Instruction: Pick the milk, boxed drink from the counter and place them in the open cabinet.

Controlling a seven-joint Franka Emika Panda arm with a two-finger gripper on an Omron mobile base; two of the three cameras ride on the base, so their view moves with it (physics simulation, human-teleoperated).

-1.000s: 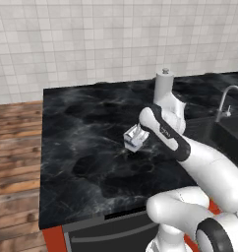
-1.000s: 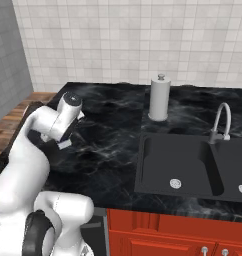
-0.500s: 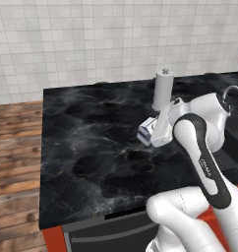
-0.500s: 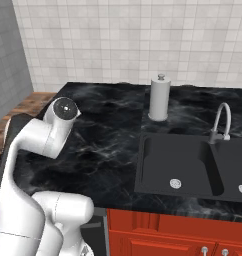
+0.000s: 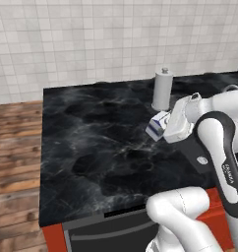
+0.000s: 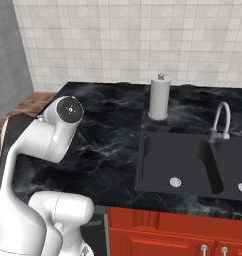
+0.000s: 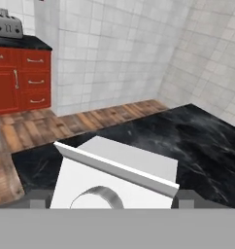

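The milk (image 5: 158, 126), a small white gable-top carton with blue markings, is clamped in the gripper (image 5: 166, 129) and carried clear of the bench (image 5: 101, 142), level with the base of the paper-towel roll (image 5: 162, 89) as seen from the left base camera; in the hand view the carton (image 7: 117, 177) sits between the two dark fingertips (image 7: 186, 198), its roof ridge running across the frame and its flat sides against the pads. The jaws stand wide, as a grip across the full breadth of the carton requires; the arm (image 6: 53, 135) is folded high at the left of the right base view, beside the sink (image 6: 180, 162) and faucet (image 6: 220, 120).

Handling, as a judgement: the carton is probably light and its walls thin board, stiff along the folded edges yet liable to dent in mid-panel; the glossy faces may slip under a slack grip. The present hold, on two opposed flat faces below the gable, appears the soundest place; the sloping roof and ridge offer no parallel surfaces. A carton pitched forward, as here, should be levelled before it is set on a shelf. The boxed drink and the open cabinet cannot be located in these views.
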